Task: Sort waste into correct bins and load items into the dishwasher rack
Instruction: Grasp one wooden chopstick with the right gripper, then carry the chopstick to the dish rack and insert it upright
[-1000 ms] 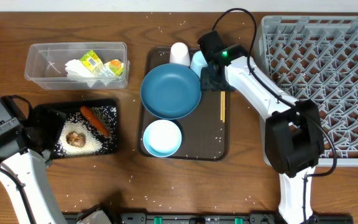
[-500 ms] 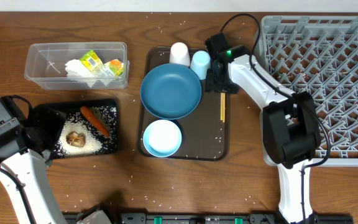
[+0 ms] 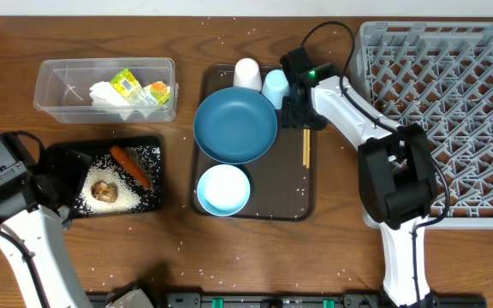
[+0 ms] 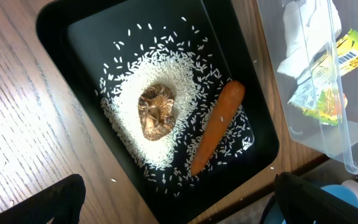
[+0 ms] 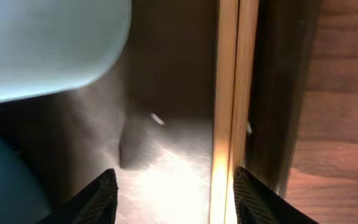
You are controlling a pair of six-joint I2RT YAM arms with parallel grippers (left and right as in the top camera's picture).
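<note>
The right gripper [image 5: 176, 196] is down on the brown serving tray [image 3: 298, 192]. Its fingers [image 5: 101, 193] stand apart on either side of the chopsticks [image 5: 235, 93], not closed on them. The chopsticks lie along the tray's right edge, beside the big blue dish [image 3: 235, 126]. Over on the left, the left gripper [image 4: 182, 205] hangs with its fingers spread wide above the black tray [image 4: 79, 43], where a carrot [image 4: 219, 124] and a brown lump [image 4: 156, 112] lie in rice [image 4: 129, 93]. The grey rack [image 3: 452, 85] sits at the tabletop's [image 3: 187, 248] right end.
</note>
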